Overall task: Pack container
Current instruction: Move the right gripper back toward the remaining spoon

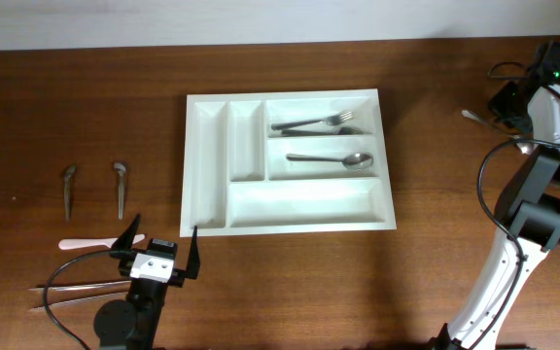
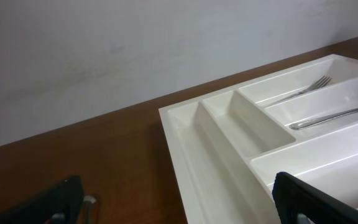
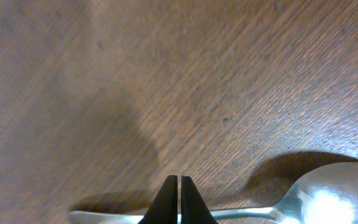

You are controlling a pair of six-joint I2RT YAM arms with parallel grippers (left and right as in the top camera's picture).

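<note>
Closest to you, the left gripper stands with its jaws spread wide and nothing between them. Its right fingertip is just beside the near left corner of the container. To the left of that arm, two long thin metal sticks lie on the table, and a white plastic handle rests just beyond them. A little farther out on the left, two small spoons lie side by side, well apart from the container.

The container sits in the middle of the table, with its two narrow compartments on the left and its three long ones on the right. Its middle long compartment holds a spoon. The farthest one holds a fork with a second piece beside it that you cannot make out.

At the far right, your right gripper has its jaws pressed together. The tips sit over the handle of a metal spoon lying on the wood; you cannot tell whether they touch it.
</note>
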